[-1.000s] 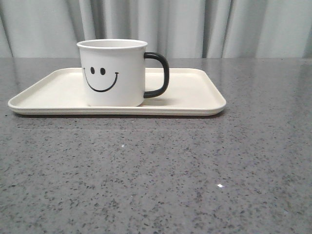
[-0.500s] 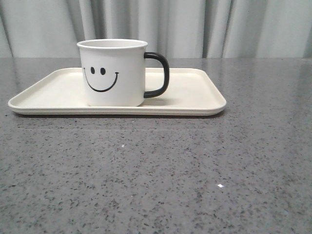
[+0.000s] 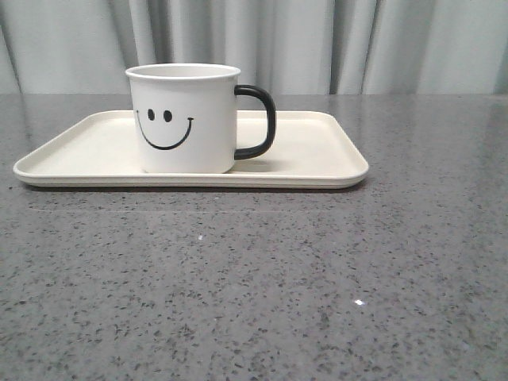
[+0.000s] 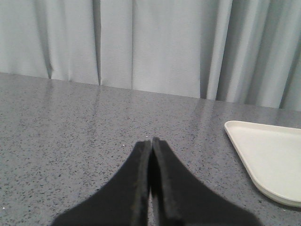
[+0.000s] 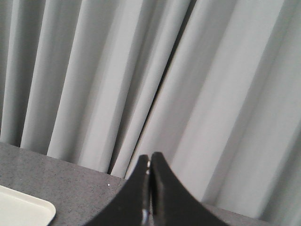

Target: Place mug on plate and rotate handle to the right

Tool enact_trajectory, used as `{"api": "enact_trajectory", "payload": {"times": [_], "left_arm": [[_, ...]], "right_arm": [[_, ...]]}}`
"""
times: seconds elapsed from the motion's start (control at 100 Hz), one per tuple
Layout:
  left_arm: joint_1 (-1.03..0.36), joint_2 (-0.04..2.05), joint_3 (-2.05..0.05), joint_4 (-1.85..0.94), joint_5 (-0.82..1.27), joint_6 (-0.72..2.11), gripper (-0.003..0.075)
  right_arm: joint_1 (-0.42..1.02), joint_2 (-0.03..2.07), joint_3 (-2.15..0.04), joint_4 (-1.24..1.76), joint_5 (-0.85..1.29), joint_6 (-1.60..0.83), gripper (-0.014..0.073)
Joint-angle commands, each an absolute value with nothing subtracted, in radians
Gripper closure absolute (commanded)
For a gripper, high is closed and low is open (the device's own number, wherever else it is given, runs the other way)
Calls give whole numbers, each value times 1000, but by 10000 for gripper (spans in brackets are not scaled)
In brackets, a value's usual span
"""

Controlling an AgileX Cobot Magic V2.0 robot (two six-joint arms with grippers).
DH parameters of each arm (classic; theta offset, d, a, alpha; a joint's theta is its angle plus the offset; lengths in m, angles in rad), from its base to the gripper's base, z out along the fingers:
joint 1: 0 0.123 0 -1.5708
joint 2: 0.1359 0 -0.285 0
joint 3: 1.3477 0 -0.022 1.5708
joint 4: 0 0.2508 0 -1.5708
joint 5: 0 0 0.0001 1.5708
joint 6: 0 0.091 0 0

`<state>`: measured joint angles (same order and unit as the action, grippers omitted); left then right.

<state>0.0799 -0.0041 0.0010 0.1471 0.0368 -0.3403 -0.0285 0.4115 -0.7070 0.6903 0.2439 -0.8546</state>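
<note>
The white mug (image 3: 184, 119) with a black smiley face stands upright on the cream-white plate (image 3: 317, 155), left of the plate's middle. Its black handle (image 3: 258, 121) points to the right. Neither gripper shows in the front view. My left gripper (image 4: 151, 141) is shut and empty, over the grey table left of the plate's corner (image 4: 268, 160). My right gripper (image 5: 150, 157) is shut and empty, raised and facing the curtain, with a plate corner (image 5: 23, 209) at the low left of its view.
The speckled grey table (image 3: 254, 278) stretches in front of the plate. A grey pleated curtain (image 3: 317, 40) hangs behind the table's far edge.
</note>
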Motion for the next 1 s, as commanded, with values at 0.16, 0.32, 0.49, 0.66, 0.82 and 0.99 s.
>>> {"api": "enact_trajectory", "payload": {"times": [0.16, 0.32, 0.49, 0.66, 0.82, 0.99], "left_arm": [[73, -34, 11, 111, -42, -350, 740], [73, -34, 11, 111, -42, -350, 740], [73, -34, 11, 111, -42, -350, 740], [73, -34, 11, 111, -42, -350, 740], [73, -34, 11, 111, -42, -350, 740], [73, -34, 11, 111, -42, -350, 740]], "right_arm": [[-35, 417, -732, 701, 173, -857, 655], [-35, 417, -732, 701, 173, -857, 655], [-35, 417, -732, 701, 173, -857, 655], [-35, 417, -732, 701, 173, -857, 655], [-35, 417, -732, 701, 173, -857, 655], [-35, 411, -725, 701, 172, -857, 655]]}}
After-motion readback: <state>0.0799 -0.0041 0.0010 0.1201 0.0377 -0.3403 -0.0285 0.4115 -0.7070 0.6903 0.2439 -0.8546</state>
